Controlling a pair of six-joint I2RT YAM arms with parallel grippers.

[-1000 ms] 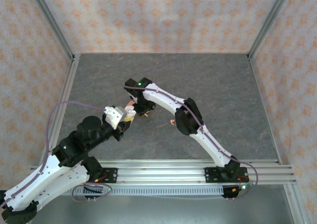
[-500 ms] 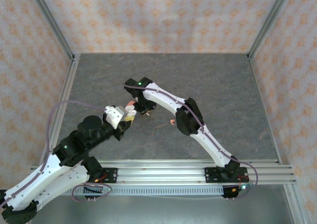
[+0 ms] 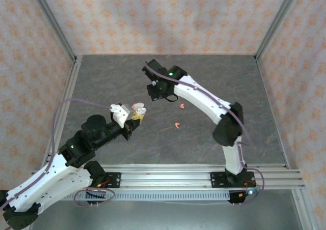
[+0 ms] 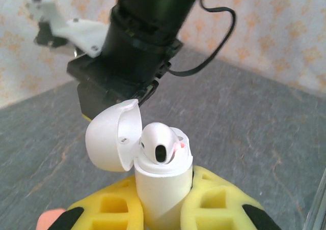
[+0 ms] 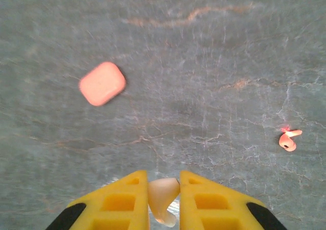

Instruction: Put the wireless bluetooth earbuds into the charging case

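Note:
My left gripper (image 4: 165,183) is shut on the white charging case (image 4: 162,181) and holds it upright with its lid (image 4: 112,136) swung open. One white earbud (image 4: 159,141) sits in the case's top, and a speck of pink (image 4: 178,146) shows beside it. In the top view the left gripper (image 3: 136,113) is left of centre and the right gripper (image 3: 159,91) hangs beyond it. My right gripper (image 5: 162,181) is shut on a second white earbud (image 5: 164,195) above the table. Two coral earbuds (image 3: 182,106) (image 3: 177,125) lie loose on the table; one coral earbud (image 5: 289,139) is also in the right wrist view.
A closed coral-pink case (image 5: 102,83) lies flat on the grey table (image 3: 229,87). Patterned walls (image 3: 168,16) with metal posts enclose the table on three sides. The right arm's black wrist (image 4: 147,31) hangs close behind the white case.
The right gripper has pulled away from the white case toward the far side, its jaws closing on a white earbud. The left gripper with the case shifted slightly right.

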